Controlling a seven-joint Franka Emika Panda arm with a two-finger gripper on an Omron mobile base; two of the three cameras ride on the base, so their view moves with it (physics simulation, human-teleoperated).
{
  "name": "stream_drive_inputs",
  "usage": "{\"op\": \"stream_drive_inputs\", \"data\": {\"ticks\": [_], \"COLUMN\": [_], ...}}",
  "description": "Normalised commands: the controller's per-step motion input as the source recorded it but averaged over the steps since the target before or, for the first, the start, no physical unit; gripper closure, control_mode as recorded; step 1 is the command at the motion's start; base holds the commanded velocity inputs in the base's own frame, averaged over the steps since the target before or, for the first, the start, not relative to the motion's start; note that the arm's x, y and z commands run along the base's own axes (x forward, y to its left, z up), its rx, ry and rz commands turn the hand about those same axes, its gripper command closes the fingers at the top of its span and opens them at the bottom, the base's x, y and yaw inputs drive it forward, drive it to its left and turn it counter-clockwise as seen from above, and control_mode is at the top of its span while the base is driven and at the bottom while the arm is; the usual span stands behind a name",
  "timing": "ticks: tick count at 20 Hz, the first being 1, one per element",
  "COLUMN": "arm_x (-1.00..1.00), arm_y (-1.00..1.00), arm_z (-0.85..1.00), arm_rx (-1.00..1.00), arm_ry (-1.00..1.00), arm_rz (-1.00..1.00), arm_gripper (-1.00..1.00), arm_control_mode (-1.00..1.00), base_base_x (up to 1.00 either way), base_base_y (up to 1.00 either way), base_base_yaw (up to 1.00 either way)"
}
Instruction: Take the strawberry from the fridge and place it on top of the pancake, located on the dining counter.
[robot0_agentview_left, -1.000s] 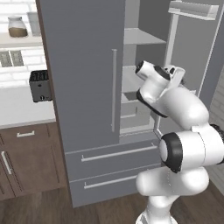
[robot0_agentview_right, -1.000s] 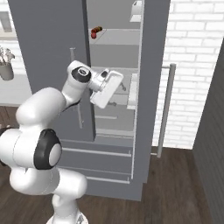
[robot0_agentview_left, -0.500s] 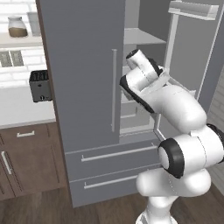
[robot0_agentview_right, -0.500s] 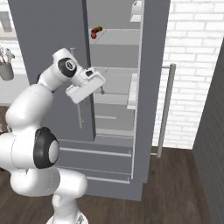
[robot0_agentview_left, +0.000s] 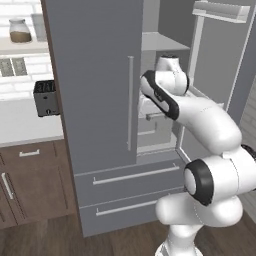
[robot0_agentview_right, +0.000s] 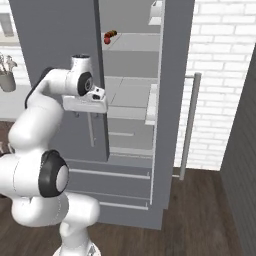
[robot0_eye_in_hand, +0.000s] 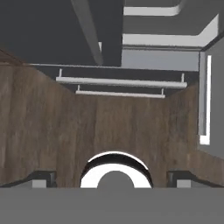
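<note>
The strawberry (robot0_agentview_right: 107, 38) is a tiny bright red, roundish fruit sitting on an upper shelf inside the fridge (robot0_agentview_right: 75, 35), near the shelf's left front edge in the right base view, just beside a small orange-brown item (robot0_agentview_right: 114, 34) that lies against it on the right. It is too small to make out any more of its surface. The fridge is a tall matte grey French-door unit: its left door is closed, with a long slim vertical handle (robot0_agentview_left: 131, 102), while the right door (robot0_agentview_right: 175, 75) stands swung open, showing pale grey shelves and door bins; two drawers with horizontal bar handles (robot0_agentview_left: 135, 175) sit below. In the right base view the arm bends up in front of the closed left door, and the hand hangs at about mid-height of the fridge, well below the strawberry's shelf. The gripper (robot0_eye_in_hand: 112, 179) points down: the hand view looks along it at the brown wooden floor (robot0_eye_in_hand: 113, 127) and the two drawer handles at the fridge's foot (they appear as two pale bars across the upper middle). Its two dark finger tips (robot0_eye_in_hand: 41, 178) stand at the far left and far right of the bottom of that view, so the jaws are spread wide apart, with nothing between them and nothing touched. In the left base view a dark toaster (robot0_agentview_left: 46, 97) sits on the white desk (robot0_agentview_left: 25, 125) to the left of the fridge.
</note>
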Motion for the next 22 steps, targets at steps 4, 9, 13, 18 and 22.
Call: {"op": "stream_drive_inputs", "data": {"ticks": [4, 9, 13, 18, 22], "arm_x": [-0.10, 0.35, 0.85, 0.50, 0.36], "arm_y": [0.08, 0.20, 0.43, 0.18, 0.05], "arm_z": [0.21, 0.39, 0.23, 0.32, 0.26], "arm_rx": [0.10, 0.02, 0.00, -0.10, -0.10], "arm_ry": [-0.64, -0.63, -0.39, -0.23, 0.00], "arm_rz": [-0.23, -0.24, -0.21, 0.12, 0.24], "arm_gripper": [-1.00, -1.00, -1.00, -1.00, -1.00], "arm_control_mode": [-1.00, -1.00, -1.00, -1.00, -1.00], "base_base_x": [0.00, 0.00, 0.00, 0.00, 0.00], "base_base_y": [0.00, 0.00, 0.00, 0.00, 0.00], "base_base_yaw": [0.00, 0.00, 0.00, 0.00, 0.00]}}
